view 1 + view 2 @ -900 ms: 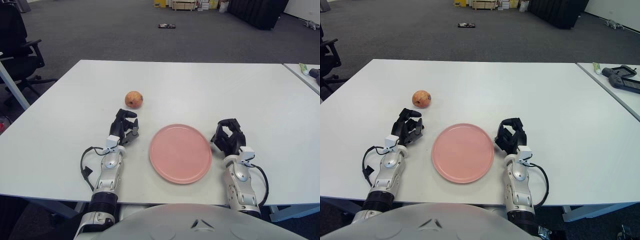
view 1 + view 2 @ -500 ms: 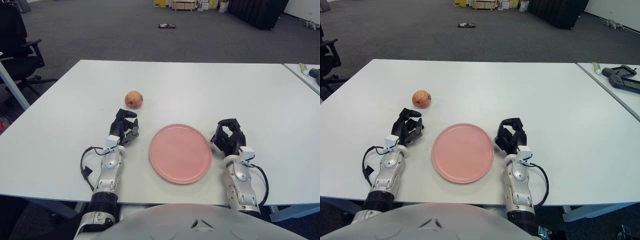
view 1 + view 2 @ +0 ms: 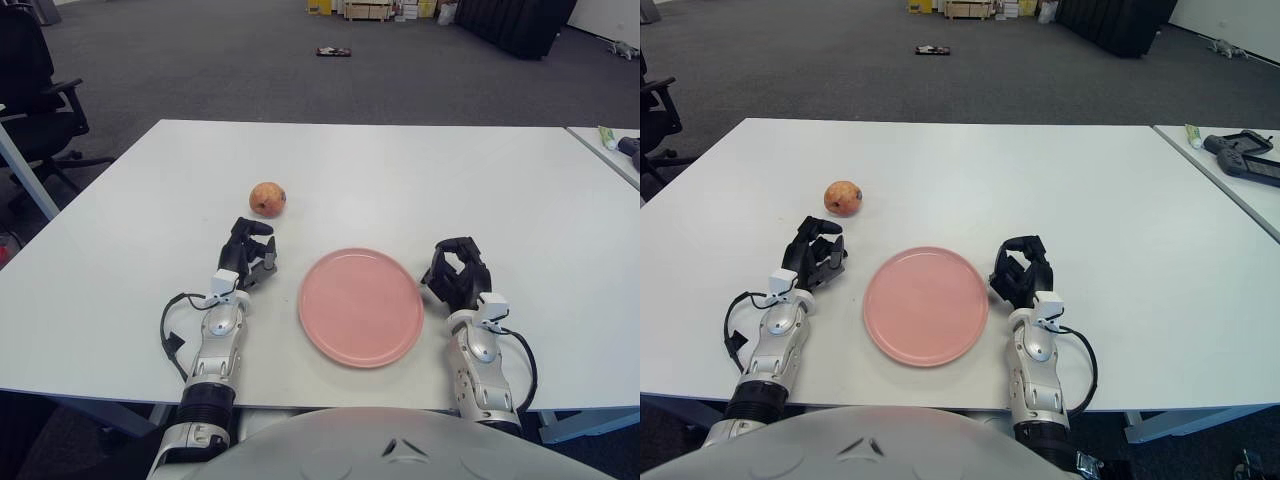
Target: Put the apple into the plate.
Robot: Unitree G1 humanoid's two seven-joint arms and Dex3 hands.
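Left eye view
Risk: the apple is round and sits free on the table, so a push from the curled fingers could roll it toward the far edge. My guess is the fingers must open first.
Apple: reddish-orange with a darker patch, left of the table's middle, beyond the left hand and apart from it.
Left hand: near the front edge, left of the plate, fingers curled, holding nothing.

Right eye view
Plate: pink, round, bare, near the front edge between the two hands; its low rim may let the apple roll off if dropped off-centre.
Right hand: just beside the plate's right rim, fingers curled, nothing in them.
Apple position: well apart from the plate, toward the table's left-hand edge.
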